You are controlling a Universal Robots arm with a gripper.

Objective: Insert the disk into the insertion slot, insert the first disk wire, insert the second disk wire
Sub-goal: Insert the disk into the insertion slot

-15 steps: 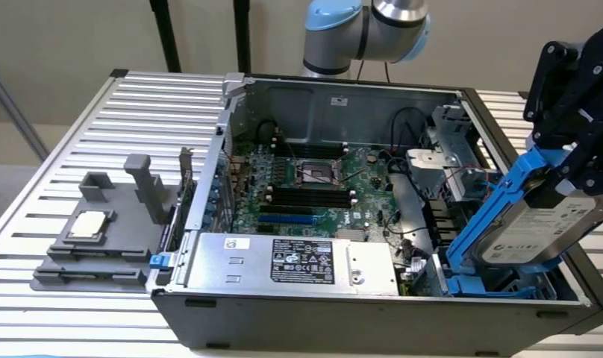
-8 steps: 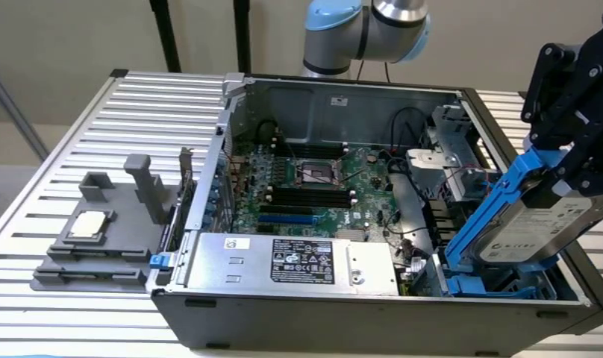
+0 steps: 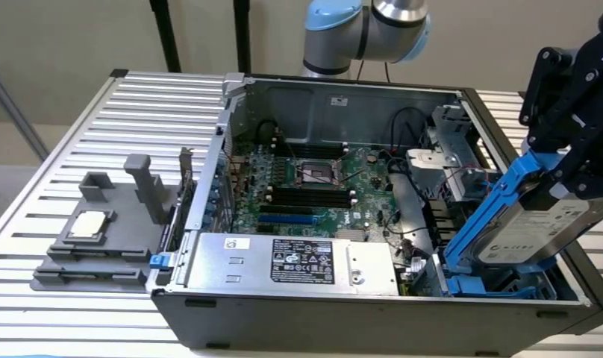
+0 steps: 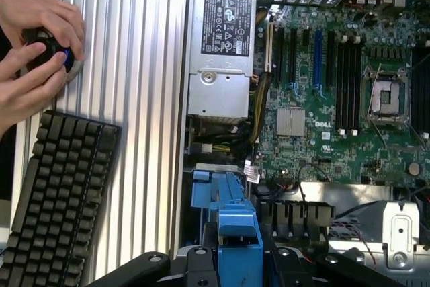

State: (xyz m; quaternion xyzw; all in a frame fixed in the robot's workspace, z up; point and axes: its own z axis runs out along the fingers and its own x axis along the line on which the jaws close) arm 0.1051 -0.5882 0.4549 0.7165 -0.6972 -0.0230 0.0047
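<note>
**Disk held tilted over the corner bay, pincer clamped tight**

Exterior view: the black gripper (image 3: 569,173) is at the exterior view's right, its jaws closed on the upper end of the disk (image 3: 536,231). The disk leans steeply in its blue frame, label side showing, with its lower end down at the insertion slot (image 3: 477,286), the grey bay with blue fittings in the near corner of the open computer case (image 3: 381,321). Whether it has actually seated there, I cannot tell. Beside the bay lies the silver power supply (image 3: 292,261), and behind that the motherboard (image 3: 316,186). Out on the slatted table (image 3: 83,104) sits a grey fixture (image 3: 102,231).

Wrist view: the gripper (image 4: 235,270) has the disk (image 4: 228,199) gripped between its dark fingers, blue frame edge-on over the case. The power supply (image 4: 225,52) and motherboard (image 4: 336,99) lie beyond. On the table (image 4: 148,65), a person's hands (image 4: 33,38) close around a small dark object (image 4: 47,52), near a black keyboard (image 4: 60,199)
</note>
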